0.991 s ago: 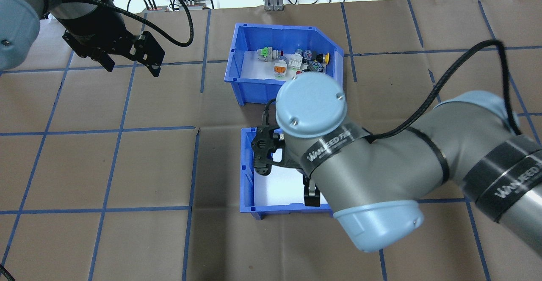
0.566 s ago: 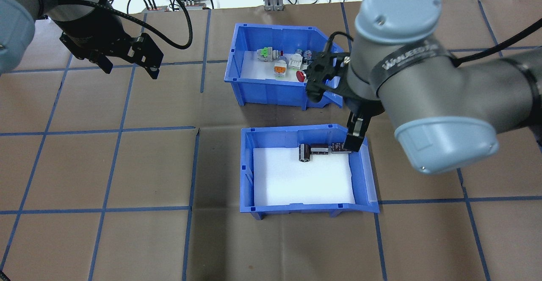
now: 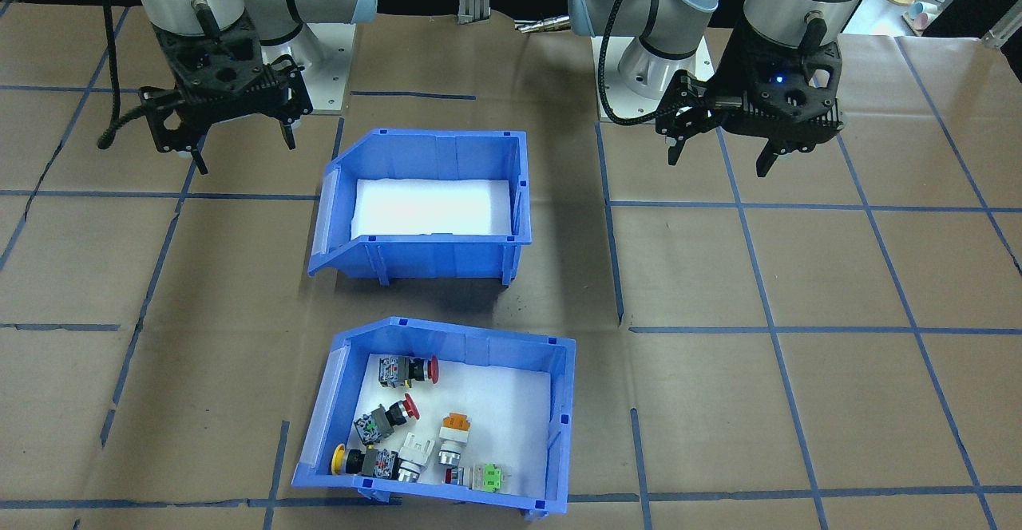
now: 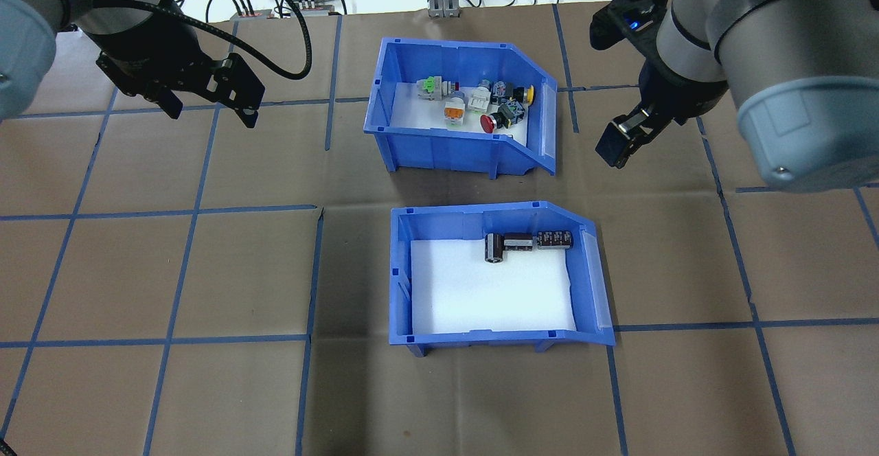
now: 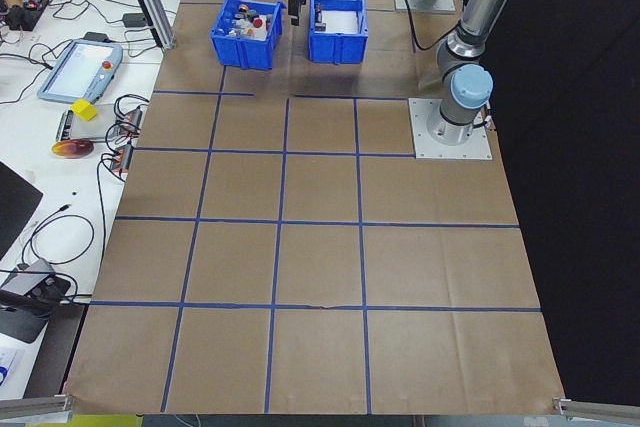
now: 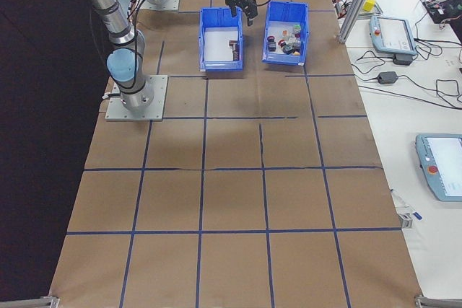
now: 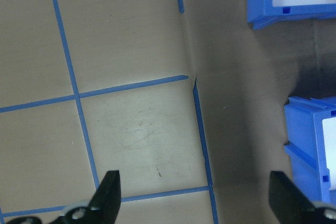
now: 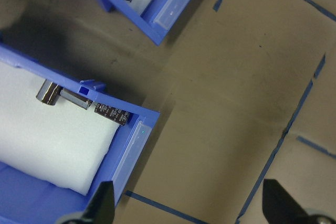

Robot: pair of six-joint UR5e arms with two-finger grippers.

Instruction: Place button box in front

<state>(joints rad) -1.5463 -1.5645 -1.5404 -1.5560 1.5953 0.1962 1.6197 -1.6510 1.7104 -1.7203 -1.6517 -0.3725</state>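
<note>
The blue plastic button box with coloured push-buttons sits on the bench, on the far side of the blue bin of black cylinders. Both the left gripper and right gripper hover with jaws wide, empty.

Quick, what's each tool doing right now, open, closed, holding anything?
Left tool: open, holding nothing, hanging over bare table.
Right tool: open, holding nothing, off to the side of the bins.
</note>
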